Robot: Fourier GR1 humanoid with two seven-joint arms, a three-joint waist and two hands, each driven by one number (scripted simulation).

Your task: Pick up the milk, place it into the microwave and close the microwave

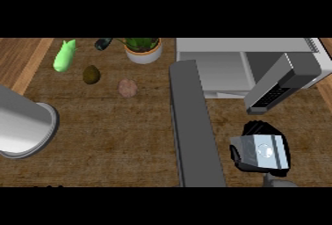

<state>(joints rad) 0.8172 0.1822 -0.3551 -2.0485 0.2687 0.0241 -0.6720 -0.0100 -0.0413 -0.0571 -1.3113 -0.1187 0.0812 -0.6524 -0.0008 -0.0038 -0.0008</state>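
The milk (265,151), a pale grey carton, is at the lower right with my right hand (258,128) shut on it; black fingers curl over its far and left sides. It is held in front of the microwave (220,72), which stands at the back right with its pale cavity showing. The microwave's open door (194,132) juts toward me as a long dark grey slab just left of the hand. The keypad panel (279,88) is just beyond the milk. A metal container (23,125) shows as a thick grey cylinder at the left edge; my left hand is out of sight.
On the wooden counter (117,132) at the back left lie a green bottle-like object (65,56), a dark olive fruit (91,74) and a brownish potato (128,88). A white potted plant (143,49) stands near the microwave's left corner.
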